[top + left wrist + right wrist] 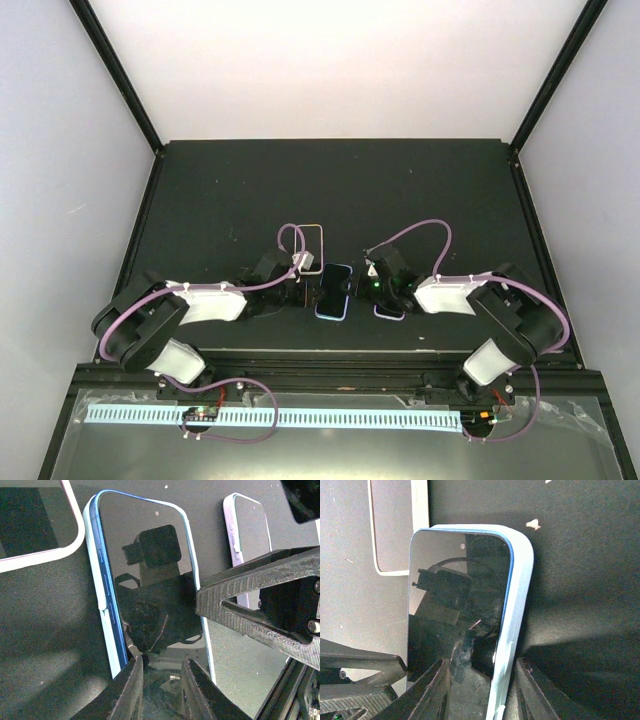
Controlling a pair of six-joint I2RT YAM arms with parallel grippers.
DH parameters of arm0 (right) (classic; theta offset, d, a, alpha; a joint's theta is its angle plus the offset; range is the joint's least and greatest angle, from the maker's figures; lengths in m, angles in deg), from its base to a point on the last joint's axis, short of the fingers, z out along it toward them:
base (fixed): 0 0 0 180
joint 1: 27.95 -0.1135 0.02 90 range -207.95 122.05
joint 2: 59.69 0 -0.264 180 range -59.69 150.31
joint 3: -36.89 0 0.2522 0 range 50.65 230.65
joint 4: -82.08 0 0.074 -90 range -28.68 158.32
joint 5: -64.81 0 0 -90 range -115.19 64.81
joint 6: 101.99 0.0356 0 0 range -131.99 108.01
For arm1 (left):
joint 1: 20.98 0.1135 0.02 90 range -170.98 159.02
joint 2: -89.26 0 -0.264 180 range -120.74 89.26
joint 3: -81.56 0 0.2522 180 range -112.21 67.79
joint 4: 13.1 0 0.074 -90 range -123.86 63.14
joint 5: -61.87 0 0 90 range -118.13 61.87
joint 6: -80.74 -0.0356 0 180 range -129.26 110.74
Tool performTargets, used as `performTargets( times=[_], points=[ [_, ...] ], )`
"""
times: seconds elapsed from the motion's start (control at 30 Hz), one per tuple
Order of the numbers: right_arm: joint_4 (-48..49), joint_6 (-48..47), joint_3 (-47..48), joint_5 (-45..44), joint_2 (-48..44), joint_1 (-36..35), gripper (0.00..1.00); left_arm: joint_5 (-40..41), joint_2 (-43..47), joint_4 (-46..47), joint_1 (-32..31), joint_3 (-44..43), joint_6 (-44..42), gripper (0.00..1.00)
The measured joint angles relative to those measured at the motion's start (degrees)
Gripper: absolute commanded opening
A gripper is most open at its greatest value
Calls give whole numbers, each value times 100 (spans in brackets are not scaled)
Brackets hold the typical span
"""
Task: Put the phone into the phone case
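Two pairs of fingers, each slightly apart, over opposite ends of the cased phone.
The left fingers (127, 690) stood narrowly apart above the near end of the phone (150, 570), inside its width. The right fingers (431, 692) were a little wider, one over the dark screen, one just outside the light blue phone case (520, 595). Between both pairs the phone lay screen up in that case on the tabletop (250, 190). Beyond lay a white-rimmed case (45, 557) and a lilac phone (247, 535).
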Motion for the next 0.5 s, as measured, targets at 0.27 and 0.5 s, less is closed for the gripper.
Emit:
performTargets(
  times=[0.27, 0.5],
  points=[
    [133, 192, 0, 46, 59, -28, 38, 151, 39, -190, 72, 57, -120, 35],
    [149, 221, 0, 52, 63, -28, 38, 232, 39, -330, 118, 116, -175, 33]
  ],
)
